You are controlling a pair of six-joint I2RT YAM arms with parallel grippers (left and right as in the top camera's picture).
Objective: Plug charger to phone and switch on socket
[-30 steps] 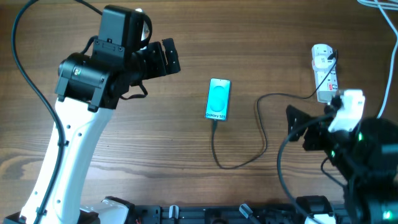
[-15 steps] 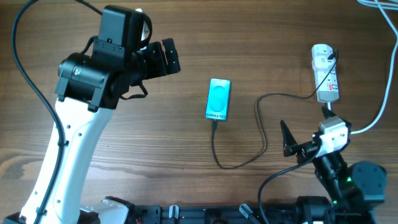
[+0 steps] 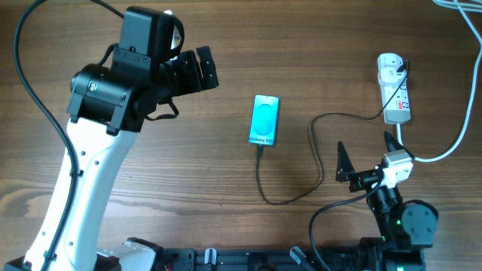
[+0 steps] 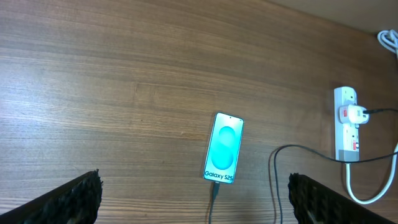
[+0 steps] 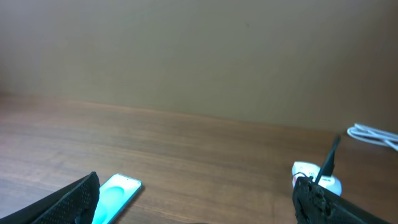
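The phone (image 3: 264,120) lies flat mid-table with its cyan screen lit; it also shows in the left wrist view (image 4: 224,148) and the right wrist view (image 5: 118,190). The charger cable (image 3: 317,154) meets the phone's near short edge, loops across the table and ends at a plug on the socket (image 3: 395,90). The socket lies at the far right (image 4: 347,132) (image 5: 316,175). My left gripper (image 3: 207,69) (image 4: 202,205) is open and empty, high and left of the phone. My right gripper (image 3: 363,143) (image 5: 205,211) is open and empty, between the cable loop and the socket's near end.
A white cord (image 3: 452,147) runs from the socket's near end out past the right edge. Another white cord (image 3: 459,9) lies at the top right corner. The left arm's white column (image 3: 75,188) stands at the left. Robot bases line the front edge.
My right arm has come down toward the table, and its gripper now sits lower in the overhead view. The left arm, phone and cable have not moved.
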